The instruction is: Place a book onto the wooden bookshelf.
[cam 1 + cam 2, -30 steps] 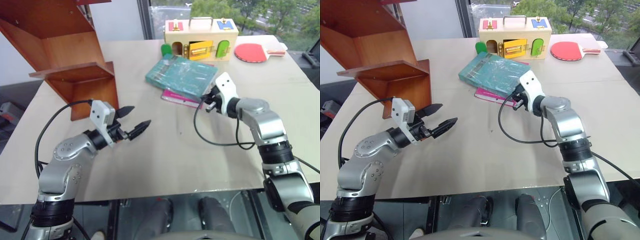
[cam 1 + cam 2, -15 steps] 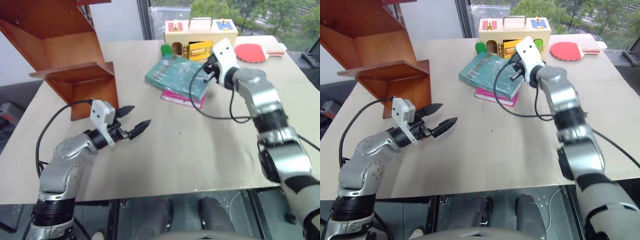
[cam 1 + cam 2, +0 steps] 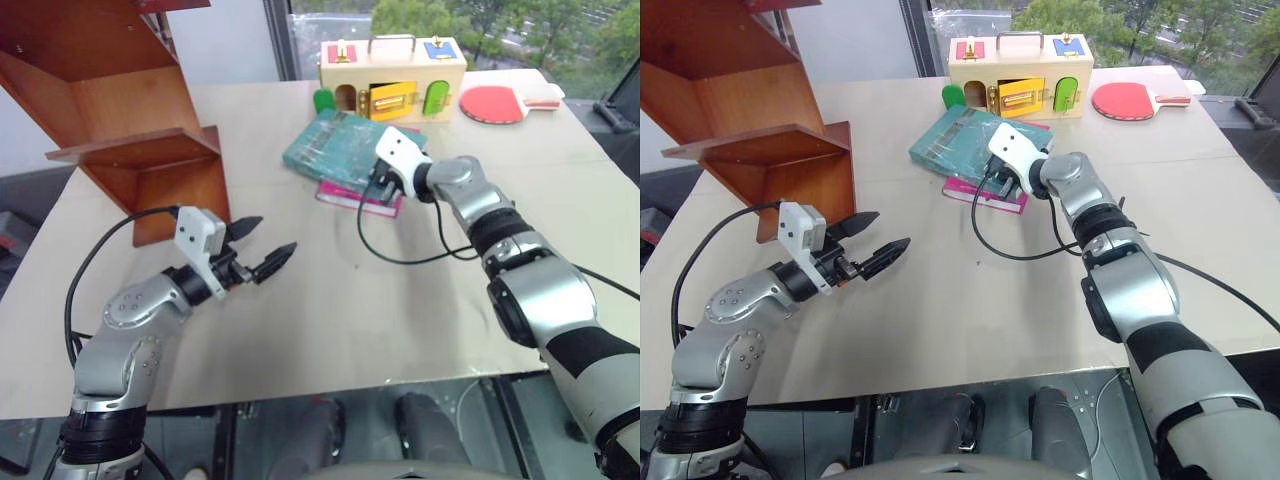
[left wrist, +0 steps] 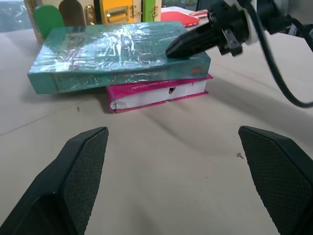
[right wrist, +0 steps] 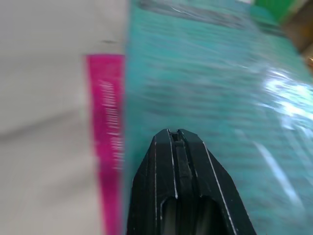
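Note:
The teal-green book (image 3: 338, 150) lies flat on a thinner pink book (image 3: 352, 197) in the middle of the table. My right gripper (image 4: 168, 50) is shut, holding nothing. Its tips point at the top cover by the book's near right corner, and I cannot tell whether they touch it. From the right wrist, the shut fingers (image 5: 175, 147) sit over the teal cover (image 5: 220, 88) next to the pink edge (image 5: 105, 127). My left gripper (image 3: 265, 243) hovers open and empty above the table, well short of the books. The wooden bookshelf (image 3: 130, 120) stands at the table's left.
A pale yellow box with coloured doors (image 3: 392, 75) stands behind the books, and a red paddle (image 3: 500, 103) lies at the back right. The right arm's black cable (image 3: 400, 255) loops down onto the table (image 3: 400, 310).
My right gripper left the books' right side, rose over them, then came down to the left at the teal book's near corner, rolling its wrist. The left arm has stayed put.

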Robot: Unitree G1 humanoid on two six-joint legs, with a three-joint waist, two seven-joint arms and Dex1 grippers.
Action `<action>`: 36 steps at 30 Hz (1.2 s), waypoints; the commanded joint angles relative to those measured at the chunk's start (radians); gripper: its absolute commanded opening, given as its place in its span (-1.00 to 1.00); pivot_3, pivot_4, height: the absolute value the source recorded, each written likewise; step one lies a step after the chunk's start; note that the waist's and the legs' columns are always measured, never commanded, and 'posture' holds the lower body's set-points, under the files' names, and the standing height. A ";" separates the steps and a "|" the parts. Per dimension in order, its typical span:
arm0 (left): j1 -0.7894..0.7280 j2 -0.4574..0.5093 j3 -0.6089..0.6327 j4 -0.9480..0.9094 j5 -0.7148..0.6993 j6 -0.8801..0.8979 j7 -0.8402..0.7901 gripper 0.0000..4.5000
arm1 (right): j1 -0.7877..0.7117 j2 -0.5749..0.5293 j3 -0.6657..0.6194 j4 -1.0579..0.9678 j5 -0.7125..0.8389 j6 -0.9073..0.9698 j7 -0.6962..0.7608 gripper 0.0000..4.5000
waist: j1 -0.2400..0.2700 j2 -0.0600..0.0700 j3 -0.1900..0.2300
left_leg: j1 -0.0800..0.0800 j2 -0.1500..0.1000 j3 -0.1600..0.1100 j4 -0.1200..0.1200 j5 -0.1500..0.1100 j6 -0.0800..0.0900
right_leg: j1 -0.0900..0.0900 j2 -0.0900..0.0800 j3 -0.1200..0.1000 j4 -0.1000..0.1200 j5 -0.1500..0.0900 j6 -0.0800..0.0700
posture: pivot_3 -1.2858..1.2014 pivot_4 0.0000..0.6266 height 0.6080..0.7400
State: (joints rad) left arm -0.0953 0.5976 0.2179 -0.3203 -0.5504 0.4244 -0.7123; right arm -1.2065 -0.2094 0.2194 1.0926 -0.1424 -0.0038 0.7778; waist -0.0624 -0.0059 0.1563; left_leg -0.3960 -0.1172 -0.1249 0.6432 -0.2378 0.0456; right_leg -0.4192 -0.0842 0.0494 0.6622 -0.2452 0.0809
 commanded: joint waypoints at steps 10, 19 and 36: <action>-0.037 -0.010 -0.007 -0.008 -0.001 -0.018 -0.009 1.00 | 0.288 -0.126 -0.192 -0.864 0.291 0.504 0.070 -0.99 | 0.021 0.001 0.000 | -0.005 0.000 -0.003 0.001 0.000 0.000 | -0.001 -0.002 -0.003 -0.002 0.000 -0.001 | 0.03 -0.52 1.00; -0.094 -0.018 -0.036 0.043 0.012 -0.030 -0.026 1.00 | 0.464 -0.221 -0.126 -1.049 0.177 0.634 -0.103 -0.99 | 0.025 0.000 0.000 | -0.003 0.000 -0.002 0.001 0.000 0.000 | -0.001 -0.004 -0.003 0.000 0.000 -0.001 | 0.03 -0.52 1.00; -0.091 -0.020 -0.029 0.036 0.017 -0.033 -0.032 1.00 | 0.499 -0.141 -0.027 -0.948 0.173 0.430 -0.077 -0.99 | 0.023 0.000 0.001 | -0.003 0.000 -0.001 0.001 0.000 0.000 | -0.001 -0.003 -0.002 -0.001 0.000 -0.001 | 0.03 -0.52 1.00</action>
State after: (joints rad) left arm -0.1878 0.5776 0.1792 -0.2590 -0.5323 0.4074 -0.7443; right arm -0.6980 -0.3534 0.1912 0.1622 0.0248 0.4682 0.6918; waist -0.0393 -0.0057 0.1569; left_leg -0.3995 -0.1173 -0.1262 0.6447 -0.2378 0.0457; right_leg -0.4198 -0.0872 0.0470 0.6612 -0.2447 0.0802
